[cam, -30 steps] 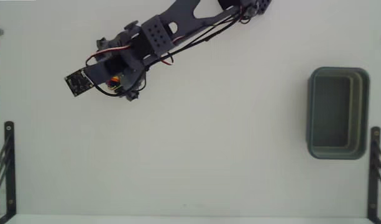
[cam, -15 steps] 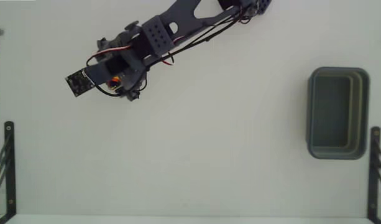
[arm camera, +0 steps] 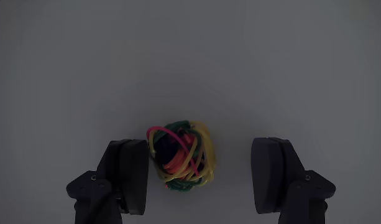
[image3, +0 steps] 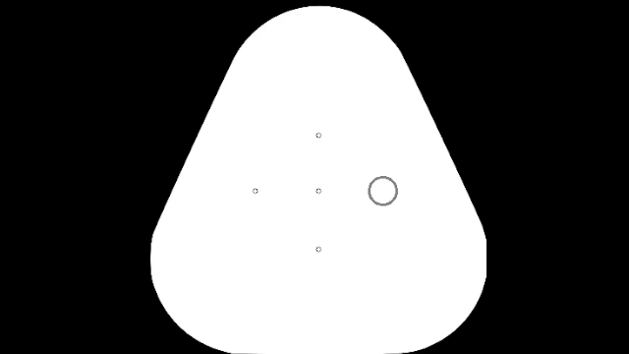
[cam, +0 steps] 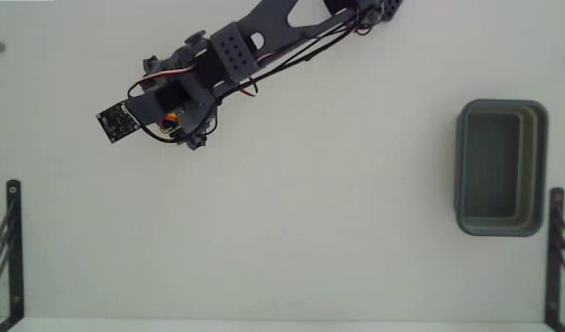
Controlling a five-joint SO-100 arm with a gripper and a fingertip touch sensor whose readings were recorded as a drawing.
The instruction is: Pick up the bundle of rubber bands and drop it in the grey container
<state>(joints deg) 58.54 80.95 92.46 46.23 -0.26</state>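
Wrist view: bundle of rubber bands [arm camera: 181, 155] between open end effector [arm camera: 202, 177] fingers

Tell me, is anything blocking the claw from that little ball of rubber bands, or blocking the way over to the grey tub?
Nothing visible. In the wrist view the bundle of rubber bands lies between the open fingers of the gripper, closer to the left one. In the fixed view, only bare white table lies between the arm and the grey container.

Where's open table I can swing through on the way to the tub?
The whole white table between the gripper, open around the bundle of rubber bands, and the grey container is bare. Only the top left, under the arm, is crowded. The container looks empty.
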